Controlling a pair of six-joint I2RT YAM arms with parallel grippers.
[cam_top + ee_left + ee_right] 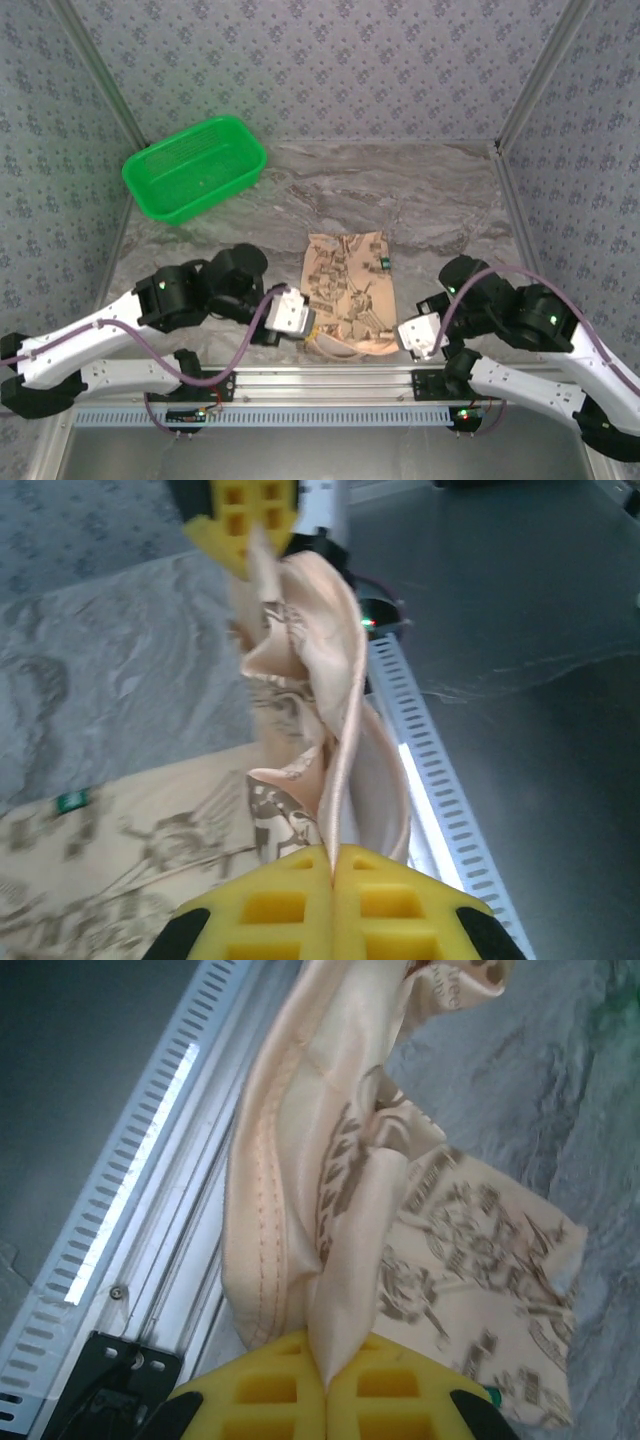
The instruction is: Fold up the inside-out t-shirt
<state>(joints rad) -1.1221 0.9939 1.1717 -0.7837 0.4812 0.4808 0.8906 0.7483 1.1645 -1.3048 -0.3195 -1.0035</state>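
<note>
**While clamped along its near edge by both grippers, the tan-peach cloth t-shirt (348, 285) printed in dark brown lies on the grey marble-patterned table (430, 200)**

Where the near edge of the t-shirt is raised off the table, it is gathered into a loose, twisted band strung between the two grippers. The left gripper (312, 326) is recorded with its yellow, block-moulded fingers (290, 910) pressed together, a fold of the cloth being pinched between them. The right gripper (407, 336) is likewise closed, its yellow fingers (270, 1390) meeting on a stitched, hemmed fold of the same cloth.

The remainder of the t-shirt is laid flat on the table between the two arms, near the front edge, with its printed face turned up. A plainer, paler surface is shown on parts of the raised band. A small green tag (384, 264) is noted at the right edge of the flat portion.

A bright green perforated plastic basket (195, 168) is placed at the far left of the table, well apart from the t-shirt. A slotted aluminium rail (330, 382) is fitted along the near edge of the table, just beside the raised band.
</note>
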